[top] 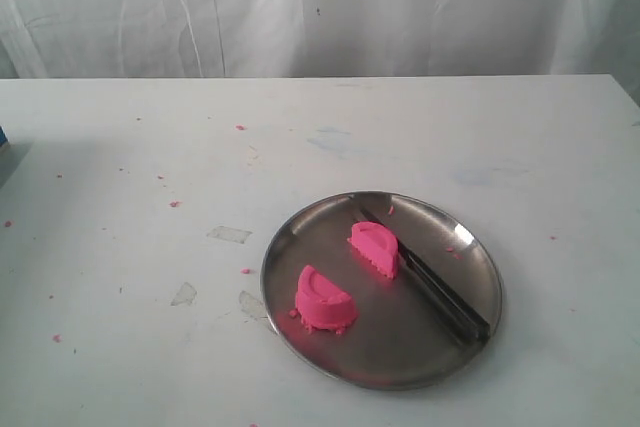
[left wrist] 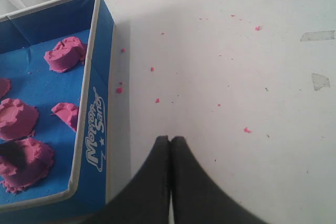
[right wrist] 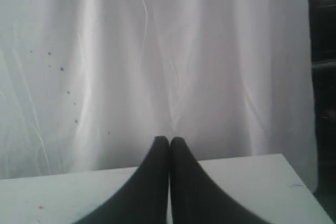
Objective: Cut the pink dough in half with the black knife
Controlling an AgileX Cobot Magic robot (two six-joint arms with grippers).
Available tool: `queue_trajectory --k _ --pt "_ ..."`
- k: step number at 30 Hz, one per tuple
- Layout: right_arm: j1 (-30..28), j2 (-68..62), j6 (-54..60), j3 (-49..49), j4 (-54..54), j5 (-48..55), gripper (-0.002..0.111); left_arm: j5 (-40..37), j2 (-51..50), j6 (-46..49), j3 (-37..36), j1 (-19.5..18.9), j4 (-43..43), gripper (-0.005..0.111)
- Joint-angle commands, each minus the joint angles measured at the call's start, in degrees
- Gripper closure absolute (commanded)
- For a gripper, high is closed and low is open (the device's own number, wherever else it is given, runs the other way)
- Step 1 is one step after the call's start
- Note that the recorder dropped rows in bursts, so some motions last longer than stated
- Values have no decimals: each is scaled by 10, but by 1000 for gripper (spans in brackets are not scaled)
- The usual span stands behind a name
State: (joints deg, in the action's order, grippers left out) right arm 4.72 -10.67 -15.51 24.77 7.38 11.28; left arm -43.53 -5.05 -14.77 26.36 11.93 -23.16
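The pink dough lies on the steel plate (top: 300,227) as two half-round pieces, one (top: 325,300) at the plate's front left and the other (top: 375,246) nearer the middle. The black knife (top: 432,285) rests on the plate just right of the second piece, its tip pointing to the back left. Neither arm shows in the exterior view. In the left wrist view my left gripper (left wrist: 170,139) is shut and empty above bare table beside a blue box. In the right wrist view my right gripper (right wrist: 169,139) is shut and empty, facing the white curtain.
A blue cardboard box (left wrist: 96,98) holding several pink dough lumps stands beside the left gripper. Tiny pink crumbs and bits of clear tape (top: 230,235) dot the white table. A white curtain (top: 320,7) hangs behind the table's far edge.
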Motion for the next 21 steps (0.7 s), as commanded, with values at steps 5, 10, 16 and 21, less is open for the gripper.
queue_trajectory --k 5,10,16,21 --pt "-14 68 68 -53 16 -2 108 4 4 -2 -4 -1 3 107" --pt "-14 101 64 -188 -25 -128 108 4 4 -2 -4 -1 3 107" --pt "-14 107 65 -248 -16 -21 108 4 4 -2 -4 -1 3 107" --pt "-14 107 64 -248 4 62 108 5 4 -2 -4 -1 2 107"
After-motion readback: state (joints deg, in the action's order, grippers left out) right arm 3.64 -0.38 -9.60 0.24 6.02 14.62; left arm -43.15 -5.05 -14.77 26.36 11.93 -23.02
